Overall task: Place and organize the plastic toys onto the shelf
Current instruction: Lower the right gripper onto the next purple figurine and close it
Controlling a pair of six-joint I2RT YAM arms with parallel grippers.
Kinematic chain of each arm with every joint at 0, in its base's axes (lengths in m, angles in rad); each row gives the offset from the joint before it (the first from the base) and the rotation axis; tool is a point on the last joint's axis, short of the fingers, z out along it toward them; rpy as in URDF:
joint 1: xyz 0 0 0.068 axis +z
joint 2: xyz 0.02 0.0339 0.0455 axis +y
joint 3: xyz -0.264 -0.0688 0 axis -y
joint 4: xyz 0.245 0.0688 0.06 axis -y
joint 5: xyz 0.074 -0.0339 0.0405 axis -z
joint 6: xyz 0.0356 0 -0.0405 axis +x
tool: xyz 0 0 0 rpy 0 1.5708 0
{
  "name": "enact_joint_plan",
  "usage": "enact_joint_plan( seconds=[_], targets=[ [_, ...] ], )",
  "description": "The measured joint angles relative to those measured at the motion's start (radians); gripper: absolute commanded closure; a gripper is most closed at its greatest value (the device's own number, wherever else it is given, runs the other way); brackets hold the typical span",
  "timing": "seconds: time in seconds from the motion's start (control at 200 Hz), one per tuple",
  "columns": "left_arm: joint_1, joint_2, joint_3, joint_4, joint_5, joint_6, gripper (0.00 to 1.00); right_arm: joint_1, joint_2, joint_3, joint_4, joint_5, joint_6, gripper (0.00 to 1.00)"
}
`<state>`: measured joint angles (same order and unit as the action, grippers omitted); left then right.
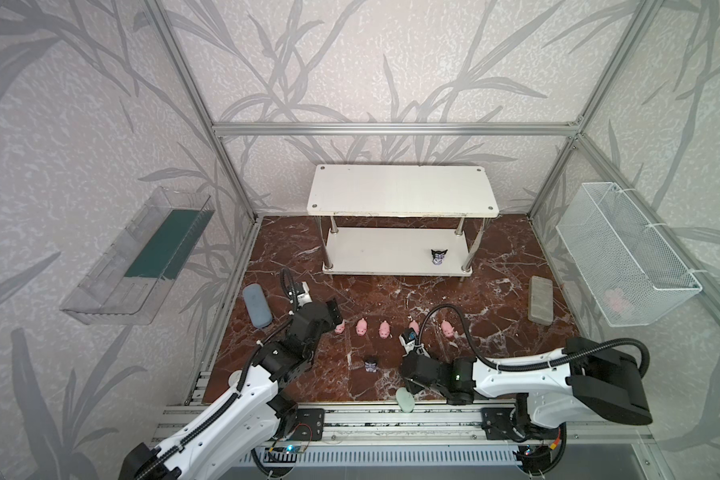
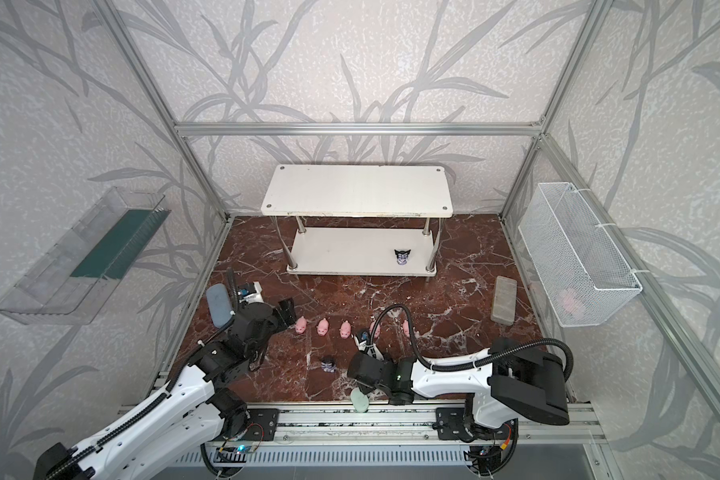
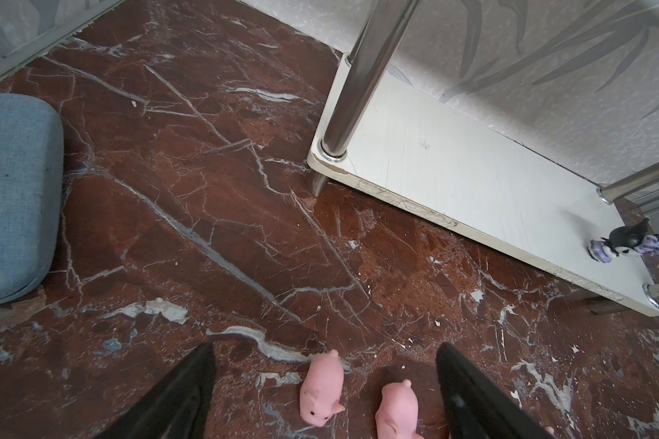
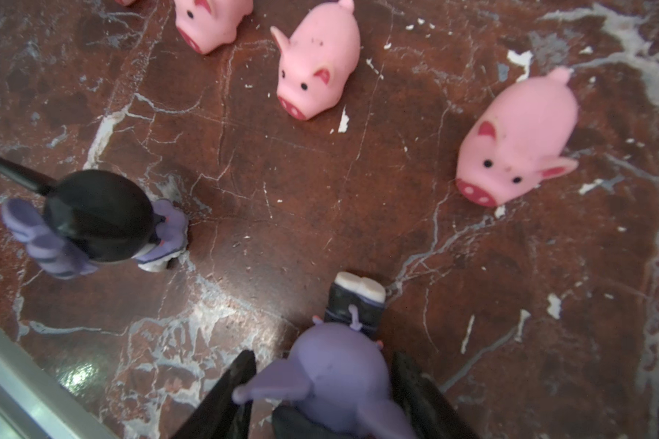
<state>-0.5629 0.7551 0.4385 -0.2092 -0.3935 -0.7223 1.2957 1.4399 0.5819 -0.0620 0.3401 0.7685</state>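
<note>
Fingers (image 4: 225, 403) of the right gripper (image 4: 322, 357) straddle the purple head of a lying figurine (image 4: 352, 304), one on each side, near or touching. I can't tell if the pinch has seated, so the grip is unconfirmed. This toy lies flat on the marble floor with its long axis toward 12 o'clock, white feet leading and head back between the jaws, so they close across the axis. The right arm is plainly the nearer one, being right on it. Fingers (image 3: 183, 395) of the left gripper (image 3: 324, 351) are splayed wide and hold nothing, well above the two pigs at the 9 o'clock end of the pig row (image 1: 384, 329). A standing figurine (image 1: 371, 364) sits about 10 o'clock from the right fingers, near but apart. The shelf (image 1: 400, 191) is at 12 o'clock beyond the pigs, well apart. Likely next move: lift and carry over the row to the lower board (image 1: 375, 253), where a third figurine (image 1: 438, 256) stands toward 1 o'clock. Hidden: the lying figurine shows in neither top view, buried under the right wrist near the pale green oval (image 1: 405, 400), and its face is unseen. One pig is cut off at the left wrist view's edge, and another sits partly behind the right arm's cable in a top view. Something pink shows inside the wire basket (image 1: 624, 257), too blurred to name.
</note>
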Motion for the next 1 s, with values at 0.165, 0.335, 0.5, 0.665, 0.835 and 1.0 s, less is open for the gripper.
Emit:
enact_joint_plan(
  seconds=[0.165, 0.335, 0.5, 0.665, 0.835, 1.0],
  targets=[
    [0.000, -0.001, -0.002, 0.001, -0.002, 0.000, 0.11, -0.007, 0.010, 0.000, 0.000, 0.000, 0.009, 0.44],
    [0.000, 0.000, -0.002, 0.002, -0.001, 0.000, 0.11, -0.013, 0.023, 0.000, -0.001, 0.001, 0.017, 0.50],
    [0.000, 0.006, -0.002, 0.008, -0.001, 0.000, 0.11, -0.015, 0.026, 0.001, -0.002, 0.001, 0.022, 0.61],
    [0.000, 0.010, -0.002, 0.009, -0.001, 0.000, 0.11, -0.015, 0.026, 0.013, -0.016, 0.001, 0.024, 0.63],
    [0.000, 0.010, -0.002, 0.014, -0.001, 0.000, 0.11, -0.016, 0.026, 0.040, -0.052, 0.000, 0.023, 0.64],
    [0.000, 0.009, -0.002, 0.014, -0.002, 0.001, 0.11, -0.016, 0.008, 0.068, -0.106, 0.001, 0.023, 0.65]
  ],
)
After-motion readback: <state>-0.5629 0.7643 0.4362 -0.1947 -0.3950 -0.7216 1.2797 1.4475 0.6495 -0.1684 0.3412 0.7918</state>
